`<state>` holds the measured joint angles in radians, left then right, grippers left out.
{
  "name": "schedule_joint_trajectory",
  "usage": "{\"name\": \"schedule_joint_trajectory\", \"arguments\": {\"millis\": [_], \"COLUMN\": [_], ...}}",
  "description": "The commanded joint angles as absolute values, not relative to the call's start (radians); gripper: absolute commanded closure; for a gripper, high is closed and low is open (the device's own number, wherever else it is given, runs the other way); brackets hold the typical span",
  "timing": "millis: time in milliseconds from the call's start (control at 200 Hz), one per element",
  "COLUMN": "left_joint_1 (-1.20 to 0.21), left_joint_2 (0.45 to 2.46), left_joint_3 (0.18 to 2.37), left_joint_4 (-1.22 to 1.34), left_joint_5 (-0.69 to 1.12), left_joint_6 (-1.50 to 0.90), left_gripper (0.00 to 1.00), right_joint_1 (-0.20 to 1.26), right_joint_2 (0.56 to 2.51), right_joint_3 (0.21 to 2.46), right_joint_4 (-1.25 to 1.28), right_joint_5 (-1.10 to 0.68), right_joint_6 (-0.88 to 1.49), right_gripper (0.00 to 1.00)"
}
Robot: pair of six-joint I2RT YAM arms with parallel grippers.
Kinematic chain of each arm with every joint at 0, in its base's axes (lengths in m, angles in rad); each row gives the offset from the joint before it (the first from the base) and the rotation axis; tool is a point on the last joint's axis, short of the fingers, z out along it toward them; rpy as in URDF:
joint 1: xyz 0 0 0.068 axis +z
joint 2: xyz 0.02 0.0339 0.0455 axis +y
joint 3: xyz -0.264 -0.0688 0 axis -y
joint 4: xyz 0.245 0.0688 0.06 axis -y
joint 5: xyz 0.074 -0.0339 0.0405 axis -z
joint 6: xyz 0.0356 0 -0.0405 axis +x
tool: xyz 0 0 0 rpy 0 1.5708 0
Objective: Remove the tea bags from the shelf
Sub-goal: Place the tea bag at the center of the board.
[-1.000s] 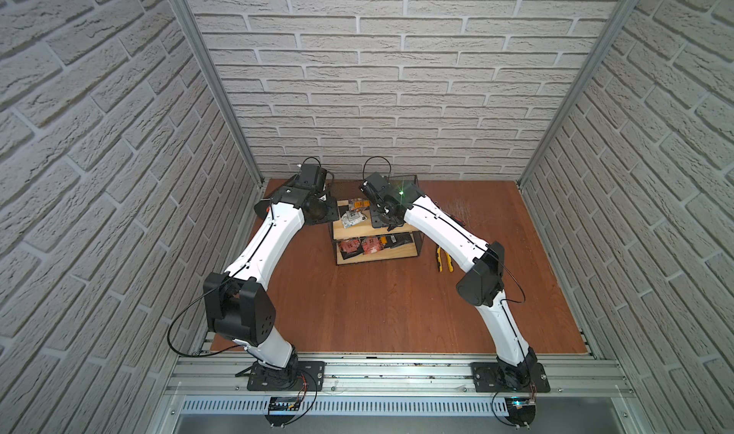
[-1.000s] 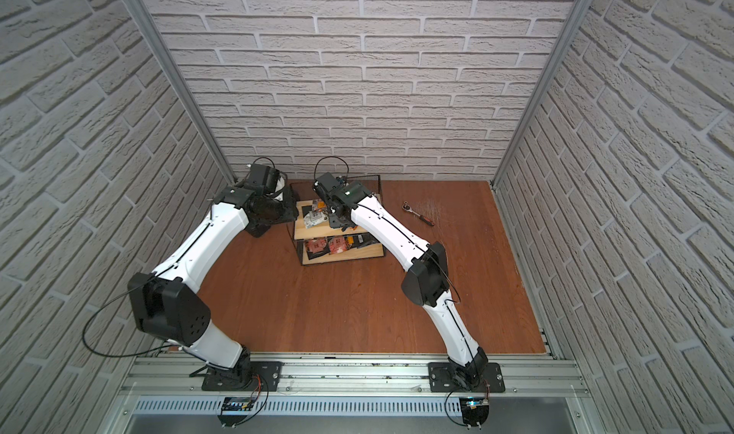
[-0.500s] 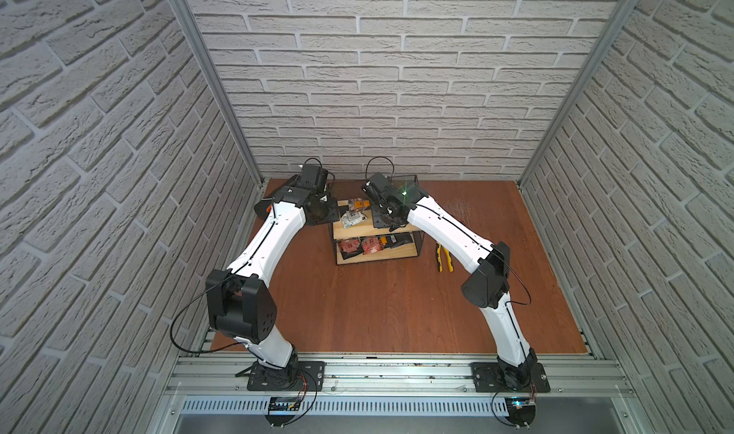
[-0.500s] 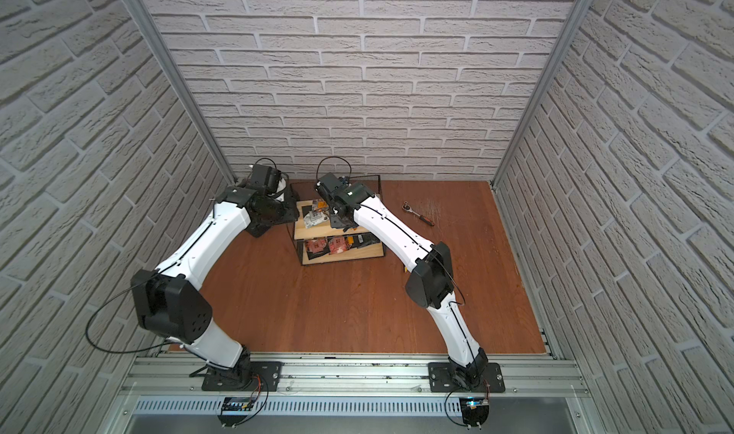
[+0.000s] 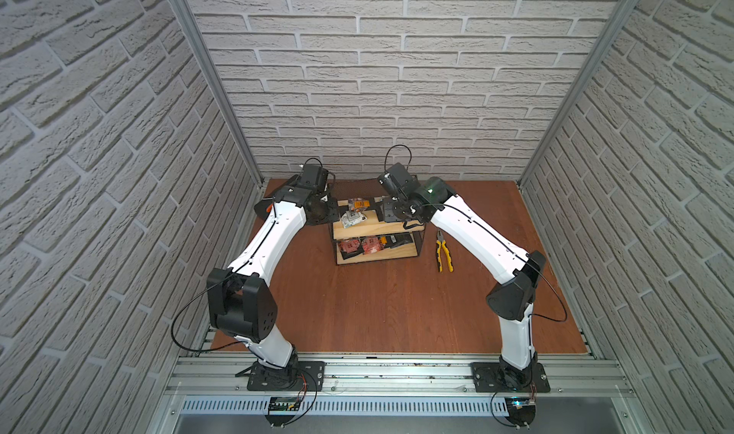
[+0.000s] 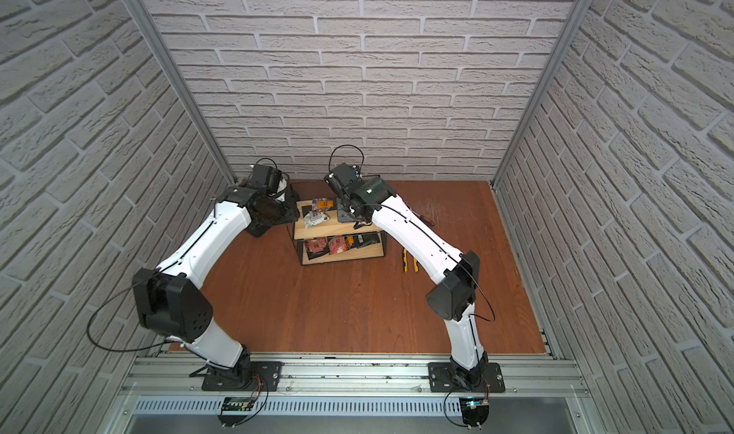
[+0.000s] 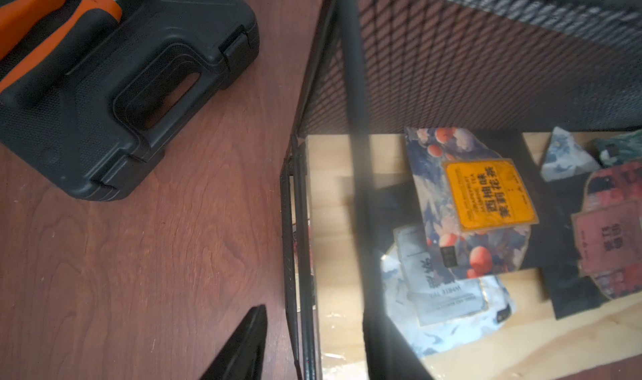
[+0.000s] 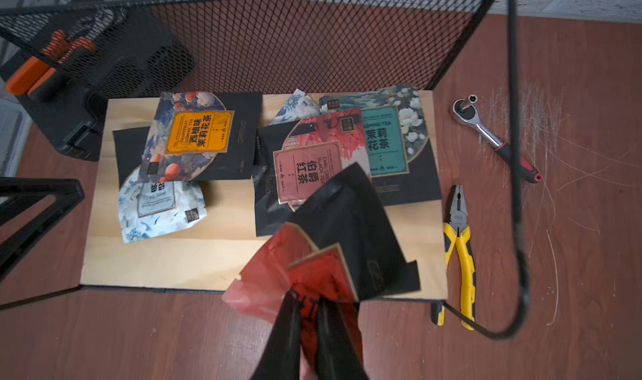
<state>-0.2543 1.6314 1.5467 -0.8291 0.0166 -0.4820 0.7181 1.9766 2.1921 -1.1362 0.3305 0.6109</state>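
Your right tool [image 8: 307,303] is pinching a red and black tea bag [image 8: 330,242] by one edge. The bag is bent, and it is over the near right part of the top board of the shelf [image 8: 166,263]. I cannot tell if it touches the board. The shelf stands at the far middle of the brown surface [image 5: 377,305], between your two arms. More tea bags lie on the top board: one with an orange label [image 8: 198,135] partly on a white one [image 8: 156,201] at the left, and a pink one [image 8: 302,173] partly on a teal one [image 8: 385,142] at the right. Red tea bags [image 5: 359,246] lie on the lower board. Your left tool [image 7: 248,340] is just beside the left mesh wall of the shelf, over the surface and near a black case [image 7: 114,83]. Both fingers show, and they are spread apart. Yellow pliers [image 8: 458,242] and a ratchet [image 8: 493,138] lie on the surface right of the shelf.
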Motion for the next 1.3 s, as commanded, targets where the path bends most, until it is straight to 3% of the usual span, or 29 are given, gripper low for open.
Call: {"name": "schedule_joint_trajectory", "arguments": {"millis": [0,260,655,850,1035,1295], "left_joint_1": [-0.251,-0.251,-0.252,-0.253,-0.252,-0.252], "left_joint_2": [1.656,1.658,1.659,1.654,1.658,1.658], "left_joint_3": [1.563,1.568,1.583,1.591,1.6,1.603], "left_joint_4": [-0.803,-0.805,-0.816,-0.816,-0.819,-0.824], "left_joint_5": [0.027,0.027,0.016,0.016,0.021,0.021], "left_joint_6": [-0.469,-0.468,-0.456,-0.455,-0.457,-0.45], "left_gripper": [0.53,0.55,0.61,0.63,0.64,0.64], "right_joint_1": [0.724,0.726,0.707,0.621,0.593,0.586], "right_joint_2": [1.888,1.733,1.312,1.357,1.44,1.503], "right_joint_3": [2.123,1.919,1.141,0.991,0.947,0.901], "right_joint_4": [-1.072,-1.064,-0.844,-0.815,-0.806,-0.773], "right_joint_5": [0.313,0.274,0.146,0.021,0.02,0.04], "right_joint_6": [0.6,0.575,0.581,0.616,0.604,0.615], "right_gripper": [0.94,0.97,0.96,0.95,0.94,0.84]}}
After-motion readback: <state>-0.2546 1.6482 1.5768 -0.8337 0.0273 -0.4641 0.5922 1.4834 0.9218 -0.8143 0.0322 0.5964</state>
